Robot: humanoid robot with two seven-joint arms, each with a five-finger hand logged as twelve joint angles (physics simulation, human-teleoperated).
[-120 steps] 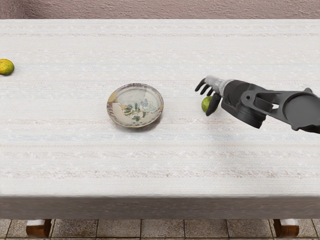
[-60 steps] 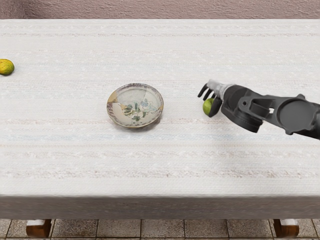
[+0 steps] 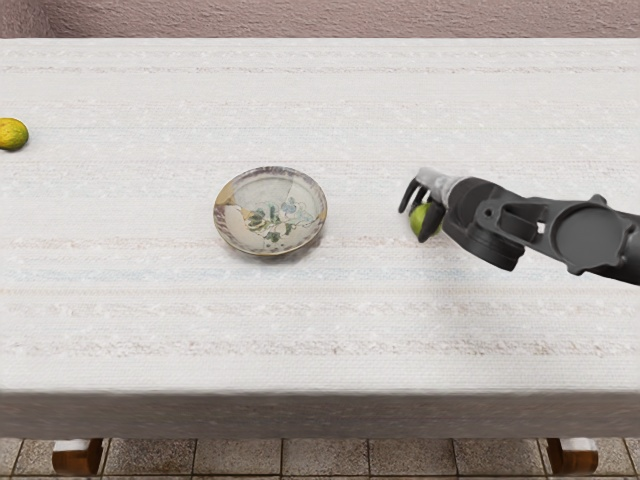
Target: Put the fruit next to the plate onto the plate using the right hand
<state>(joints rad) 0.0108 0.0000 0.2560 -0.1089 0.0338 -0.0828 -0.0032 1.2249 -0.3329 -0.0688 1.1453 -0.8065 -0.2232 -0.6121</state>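
At the nine o'clock edge of the cream woven tablecloth (image 3: 320,330) lies a round yellow-green fruit (image 3: 11,133). The shallow flower-painted ceramic plate (image 3: 240,185) sits mid-table, its face bare. At its three o'clock, well apart, the small green fruit (image 3: 417,219) rests on the cloth, with the dark right hand (image 3: 425,203) curled around it.

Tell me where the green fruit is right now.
Head view: the green fruit lies on the table right of the plate, apart from it, partly covered by the right hand.
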